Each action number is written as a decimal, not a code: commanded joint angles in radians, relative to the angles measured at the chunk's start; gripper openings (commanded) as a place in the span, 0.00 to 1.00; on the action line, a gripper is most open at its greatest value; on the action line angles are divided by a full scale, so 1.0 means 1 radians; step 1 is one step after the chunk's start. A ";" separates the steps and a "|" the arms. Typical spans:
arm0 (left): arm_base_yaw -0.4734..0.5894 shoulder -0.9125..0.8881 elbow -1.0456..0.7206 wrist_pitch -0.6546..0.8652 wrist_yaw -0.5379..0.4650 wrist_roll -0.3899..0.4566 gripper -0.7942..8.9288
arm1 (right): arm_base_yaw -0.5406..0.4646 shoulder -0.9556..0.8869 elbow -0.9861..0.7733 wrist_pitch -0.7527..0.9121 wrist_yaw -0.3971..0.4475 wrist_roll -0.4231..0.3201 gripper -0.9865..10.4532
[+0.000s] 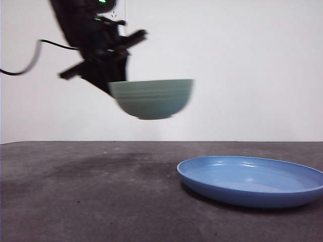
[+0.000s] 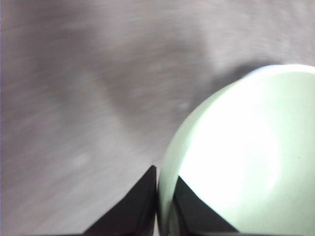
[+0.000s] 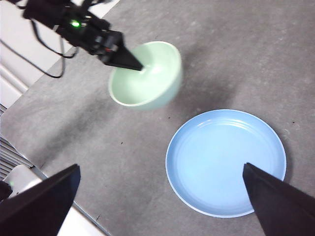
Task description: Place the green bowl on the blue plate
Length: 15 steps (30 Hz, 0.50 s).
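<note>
Left wrist view alone shows left fingers [image 2: 158, 196] pinching green bowl [image 2: 246, 157] rim; right fingers [image 3: 162, 196] spread.

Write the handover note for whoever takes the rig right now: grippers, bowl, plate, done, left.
Left gripper: shut on the rim of the green bowl, one jaw inside, one outside, holding it in the air clear of the table.
Right gripper: open, holding nothing, held up off to the side of the blue plate.
Blue plate: flat on the table, nothing on it.
Done: bowl gripped and lifted.
Left: carry the bowl across until it is over the plate, lower it onto the plate, release.
</note>
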<state>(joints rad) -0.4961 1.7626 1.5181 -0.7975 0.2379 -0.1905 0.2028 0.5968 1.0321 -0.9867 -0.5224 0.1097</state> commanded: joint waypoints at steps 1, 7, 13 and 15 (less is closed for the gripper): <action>-0.065 0.071 0.075 0.005 0.003 -0.029 0.10 | 0.005 0.002 0.017 0.006 -0.002 0.010 0.61; -0.190 0.214 0.198 0.006 0.002 -0.031 0.10 | 0.005 0.002 0.017 0.006 -0.001 0.010 0.61; -0.272 0.311 0.255 0.018 -0.001 -0.030 0.10 | 0.005 0.002 0.017 0.006 -0.001 0.010 0.61; -0.286 0.329 0.256 0.026 -0.007 -0.030 0.10 | 0.005 0.002 0.017 0.005 -0.001 0.010 0.61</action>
<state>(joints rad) -0.7727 2.0720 1.7363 -0.7841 0.2337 -0.2119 0.2028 0.5968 1.0321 -0.9867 -0.5220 0.1097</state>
